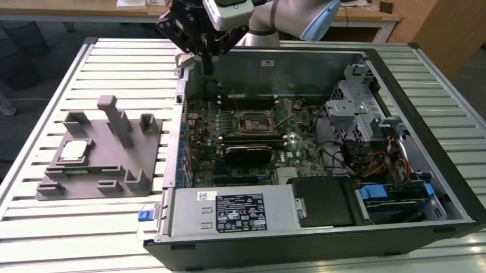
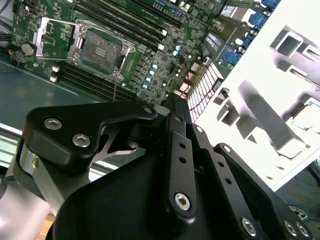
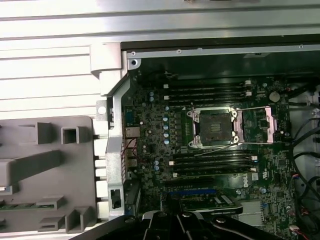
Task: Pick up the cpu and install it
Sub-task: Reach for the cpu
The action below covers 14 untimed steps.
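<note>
Grey plastic tray (image 1: 91, 170) sits on the slatted metal table (image 1: 45, 227) at the exterior view's left, and the cpu (image 1: 74, 150) lies flat in a recess of it - pale silver top up, well apart from the gripper. Next to the tray stands the open computer case (image 1: 304, 250). The gripper (image 1: 206, 67) hangs over the case's far corner nearest the tray, its fingers drawn together into one narrow tip and holding nothing. Below it lies the motherboard (image 1: 227, 131), with the black square socket (image 1: 254, 120) near its middle; in the first wrist view the socket (image 3: 215, 127) shows its metal plate folded open to one side. A silver power supply (image 1: 227, 213) fills the case's near edge - further right are a metal drive cage (image 1: 357, 108) and bundled cables.
</note>
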Each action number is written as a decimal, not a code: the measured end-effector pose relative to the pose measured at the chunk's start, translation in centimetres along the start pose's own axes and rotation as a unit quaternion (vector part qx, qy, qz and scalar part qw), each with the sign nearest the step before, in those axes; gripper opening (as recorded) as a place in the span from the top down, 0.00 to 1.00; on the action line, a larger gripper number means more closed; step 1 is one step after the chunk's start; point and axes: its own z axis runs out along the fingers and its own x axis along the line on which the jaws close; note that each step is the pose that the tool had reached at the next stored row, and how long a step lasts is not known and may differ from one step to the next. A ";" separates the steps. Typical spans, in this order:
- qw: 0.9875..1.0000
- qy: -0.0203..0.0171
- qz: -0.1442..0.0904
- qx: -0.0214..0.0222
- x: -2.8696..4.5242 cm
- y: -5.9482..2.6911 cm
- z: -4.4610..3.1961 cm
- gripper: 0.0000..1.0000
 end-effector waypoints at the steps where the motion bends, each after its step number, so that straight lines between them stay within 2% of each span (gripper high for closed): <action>1: 1.000 0.000 0.000 0.000 0.04 0.00 0.00 0.89; 14: 1.000 0.000 0.000 0.000 0.56 -0.04 0.02 0.89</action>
